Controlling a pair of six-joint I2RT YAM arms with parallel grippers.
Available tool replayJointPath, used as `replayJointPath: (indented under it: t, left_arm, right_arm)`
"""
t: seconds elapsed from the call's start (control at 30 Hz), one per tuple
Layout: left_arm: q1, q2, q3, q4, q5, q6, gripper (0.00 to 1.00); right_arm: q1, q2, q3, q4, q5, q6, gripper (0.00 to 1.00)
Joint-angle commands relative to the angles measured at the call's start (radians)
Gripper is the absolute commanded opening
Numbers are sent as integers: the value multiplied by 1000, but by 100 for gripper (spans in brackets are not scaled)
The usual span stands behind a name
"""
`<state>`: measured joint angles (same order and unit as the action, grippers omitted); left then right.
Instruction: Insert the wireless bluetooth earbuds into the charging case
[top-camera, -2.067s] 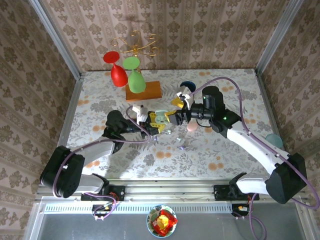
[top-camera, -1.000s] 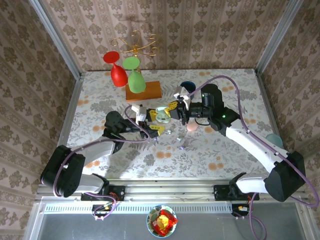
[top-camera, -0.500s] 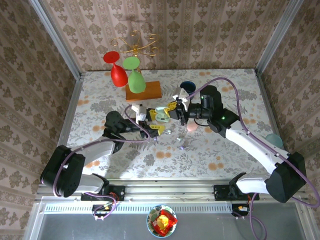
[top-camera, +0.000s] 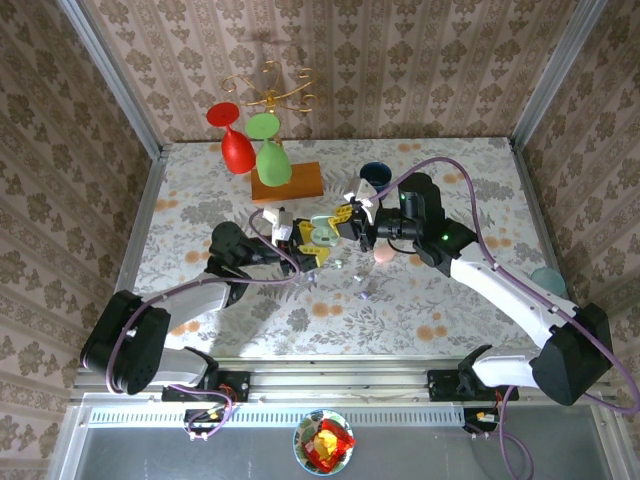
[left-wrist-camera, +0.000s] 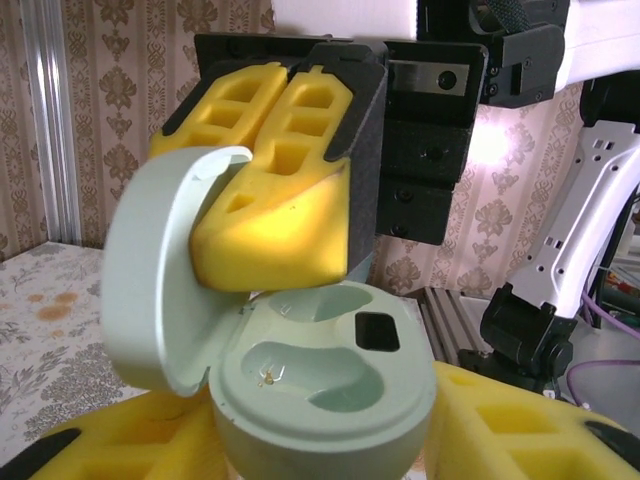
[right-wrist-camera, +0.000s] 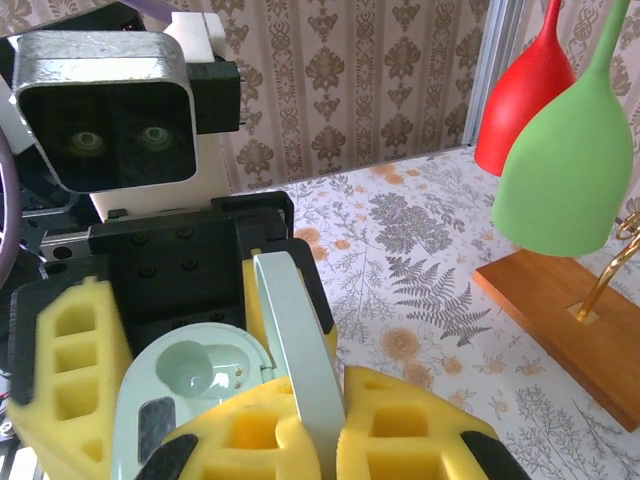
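Charging case (left-wrist-camera: 330, 440) gripped in left jaws, lid (left-wrist-camera: 160, 290) open, closed right jaws against lid, just above wells (left-wrist-camera: 335, 385)

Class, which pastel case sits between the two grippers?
The mint-green case, lid open, between the left gripper and right gripper; the pink case lies beside them.

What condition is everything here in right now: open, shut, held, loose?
mint charging case: open, both wells empty, held off the table.
left gripper: shut on the case's base.
right gripper: shut, tips at the raised lid.
earbuds: loose on the table, none in the case.
pink case: lying on the table, untouched.
red glass: hanging upside down.
green glass: hanging upside down.
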<state>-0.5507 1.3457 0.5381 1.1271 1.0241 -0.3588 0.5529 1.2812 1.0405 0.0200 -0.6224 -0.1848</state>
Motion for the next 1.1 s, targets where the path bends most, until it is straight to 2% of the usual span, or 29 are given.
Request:
replayJointPath:
  t: [0.0, 0.2, 0.27, 0.33, 0.37, 0.47, 0.57, 0.73, 0.87, 1.07]
  left_arm:
    - [-8, -15, 24, 7, 8, -7, 41]
    - [-6, -22, 13, 1, -3, 22, 38]
    - [-5, -23, 7, -4, -13, 43, 38]
    - [-3, -25, 1, -5, -24, 60, 38]
    - [-2, -22, -2, -4, -28, 70, 38]
    - [3, -23, -12, -7, -37, 98, 38]
    - [13, -22, -26, 0, -36, 131, 38]
    - [33, -25, -46, 14, -64, 143, 38]
    - [46, -38, -58, 16, -103, 144, 38]
    - [52, -73, -88, 12, -157, 166, 37]
  right_arm:
    - [8, -15, -12, 16, 19, -20, 0]
    - [11, -28, -13, 13, 21, -18, 0]
    - [11, -37, -13, 22, 26, -6, 8]
    - [11, -45, -14, 33, 30, 13, 25]
    - [10, -50, -12, 37, 33, 24, 37]
    - [9, -66, -14, 48, 42, 56, 58]
    - [0, -95, -32, 78, 52, 106, 65]
    - [-41, -168, -108, 136, 91, 236, 68]
    - [-110, -238, -212, 171, 167, 432, 67]
    - [-152, -234, -252, -46, 288, 573, 68]
